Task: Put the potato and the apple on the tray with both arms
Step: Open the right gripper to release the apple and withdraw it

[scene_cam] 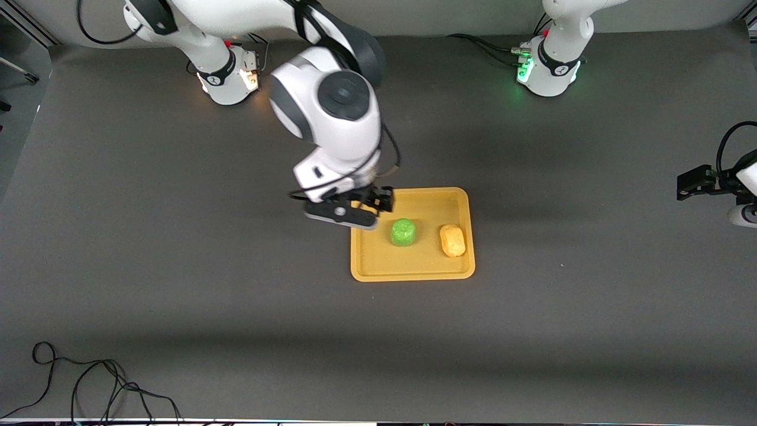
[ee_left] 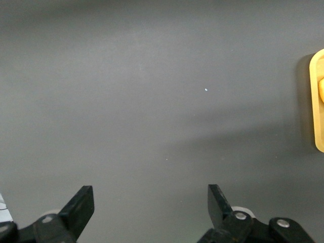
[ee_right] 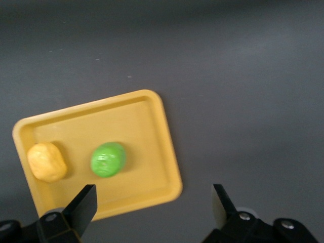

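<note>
The green apple (scene_cam: 403, 232) and the yellow-tan potato (scene_cam: 452, 240) lie side by side on the orange-yellow tray (scene_cam: 414, 263), the potato toward the left arm's end. My right gripper (scene_cam: 355, 213) is open and empty, up over the tray's edge at the right arm's end. The right wrist view shows the tray (ee_right: 136, 126), apple (ee_right: 108, 159) and potato (ee_right: 46, 162) beneath the open right gripper (ee_right: 153, 195). My left gripper (scene_cam: 698, 180) waits over bare table at the left arm's end. In its wrist view the left gripper (ee_left: 150, 195) is open and the tray's rim (ee_left: 316, 101) shows.
A loose black cable (scene_cam: 89, 384) lies on the table near the front edge at the right arm's end. Cables (scene_cam: 491, 47) run by the left arm's green-lit base (scene_cam: 547, 74). The dark grey table (scene_cam: 207, 266) surrounds the tray.
</note>
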Robot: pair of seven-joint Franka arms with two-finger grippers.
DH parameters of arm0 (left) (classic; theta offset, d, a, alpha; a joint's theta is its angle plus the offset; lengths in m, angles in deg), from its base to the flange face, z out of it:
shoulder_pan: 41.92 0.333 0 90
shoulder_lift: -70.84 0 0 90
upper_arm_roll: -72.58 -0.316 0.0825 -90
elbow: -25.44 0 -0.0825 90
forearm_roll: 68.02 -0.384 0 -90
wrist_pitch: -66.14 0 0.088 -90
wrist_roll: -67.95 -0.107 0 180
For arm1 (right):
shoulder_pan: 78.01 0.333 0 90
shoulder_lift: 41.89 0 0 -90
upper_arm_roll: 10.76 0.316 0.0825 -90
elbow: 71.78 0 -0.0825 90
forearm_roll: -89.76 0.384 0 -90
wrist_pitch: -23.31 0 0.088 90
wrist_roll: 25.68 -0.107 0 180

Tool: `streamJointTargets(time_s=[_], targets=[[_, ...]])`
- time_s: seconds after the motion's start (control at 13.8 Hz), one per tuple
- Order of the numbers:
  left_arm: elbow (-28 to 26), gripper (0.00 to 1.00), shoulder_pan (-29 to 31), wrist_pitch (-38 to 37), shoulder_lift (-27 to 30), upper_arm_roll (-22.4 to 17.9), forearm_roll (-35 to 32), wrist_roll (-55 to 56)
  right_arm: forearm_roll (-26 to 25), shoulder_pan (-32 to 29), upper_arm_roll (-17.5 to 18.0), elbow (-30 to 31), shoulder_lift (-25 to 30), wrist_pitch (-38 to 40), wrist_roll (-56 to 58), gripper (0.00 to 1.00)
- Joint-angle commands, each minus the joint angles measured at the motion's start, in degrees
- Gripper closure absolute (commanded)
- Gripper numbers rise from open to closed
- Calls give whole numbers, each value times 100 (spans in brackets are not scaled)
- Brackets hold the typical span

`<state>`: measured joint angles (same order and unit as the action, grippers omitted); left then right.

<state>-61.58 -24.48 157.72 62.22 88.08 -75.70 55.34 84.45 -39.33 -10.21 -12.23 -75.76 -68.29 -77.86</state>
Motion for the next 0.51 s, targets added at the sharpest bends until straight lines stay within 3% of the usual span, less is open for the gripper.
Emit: streamJointTargets(time_s=[0.0,0.15,0.44], targets=[[-122,0,-1017,0,141,-1121,99,-93,178,-447,50,1283,1221,90,793,0],[-113,0,-1960,0,168,-2151,510,-93,301,-1149,155,2196,2065,37,1532,0],[-122,0,-2042,-140,247,-2235,574,-277,434,-2836,761,2999,3025,168,2956,0]])
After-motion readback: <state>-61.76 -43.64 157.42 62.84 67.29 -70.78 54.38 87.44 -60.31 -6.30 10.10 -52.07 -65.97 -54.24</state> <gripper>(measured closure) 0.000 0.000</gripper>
